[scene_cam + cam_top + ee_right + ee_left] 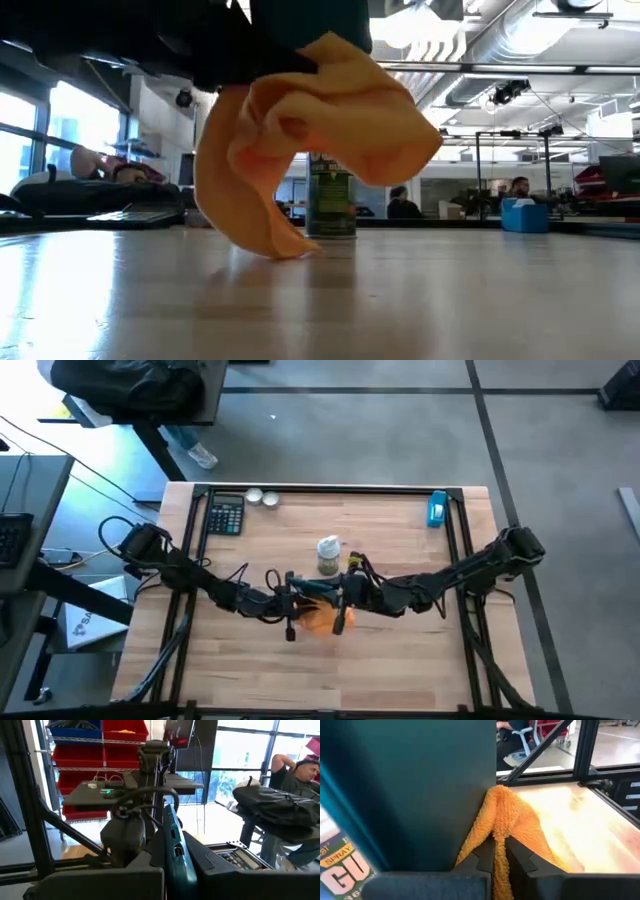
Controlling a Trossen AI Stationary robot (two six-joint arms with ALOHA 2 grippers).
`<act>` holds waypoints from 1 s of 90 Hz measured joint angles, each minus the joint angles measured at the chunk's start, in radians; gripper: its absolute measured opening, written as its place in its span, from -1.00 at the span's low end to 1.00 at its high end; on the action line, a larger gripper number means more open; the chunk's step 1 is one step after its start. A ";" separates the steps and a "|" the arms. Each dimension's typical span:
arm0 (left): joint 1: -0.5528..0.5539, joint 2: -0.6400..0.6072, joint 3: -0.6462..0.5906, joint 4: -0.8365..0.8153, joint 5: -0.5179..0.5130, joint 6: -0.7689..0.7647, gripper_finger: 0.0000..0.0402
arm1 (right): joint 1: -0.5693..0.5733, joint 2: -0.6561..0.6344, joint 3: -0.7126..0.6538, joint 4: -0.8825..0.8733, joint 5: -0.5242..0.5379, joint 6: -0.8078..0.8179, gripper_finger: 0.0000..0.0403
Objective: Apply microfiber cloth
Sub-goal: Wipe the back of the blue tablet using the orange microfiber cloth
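A: Orange terry, the microfiber cloth (506, 827), hangs pinched between the left gripper (500, 852) fingers; we see its lower fold brushing the table (400, 670) near the middle, toward the front edge.

B: And the right gripper (167, 865)? We note it clamped on a thin teal-edged dark slab (172, 840), held on edge just beside the cloth.

A: Agreed. In the left wrist view that dark flat device fills the frame with the cloth lying against its face. We judge the step as wiping, contact made.

B: Next move, in our estimate: the left arm drags the cloth across the face while the right holds steady. The spray bottle (328, 556) stands just behind, toward the far edge; we keep clear of it.
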 joint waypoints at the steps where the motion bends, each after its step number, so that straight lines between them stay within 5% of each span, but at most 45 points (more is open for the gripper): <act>1: 0.000 0.002 0.000 0.005 0.000 -0.001 -1.00 | 0.000 0.000 0.000 0.000 0.000 0.000 -1.00; 45: -0.026 -0.011 0.005 0.395 0.003 0.217 -1.00 | 0.000 0.028 0.001 -0.052 0.020 0.064 -1.00; 90: -0.024 -0.011 0.091 0.367 -0.038 0.377 -1.00 | 0.000 0.061 0.002 -0.028 0.068 0.078 -1.00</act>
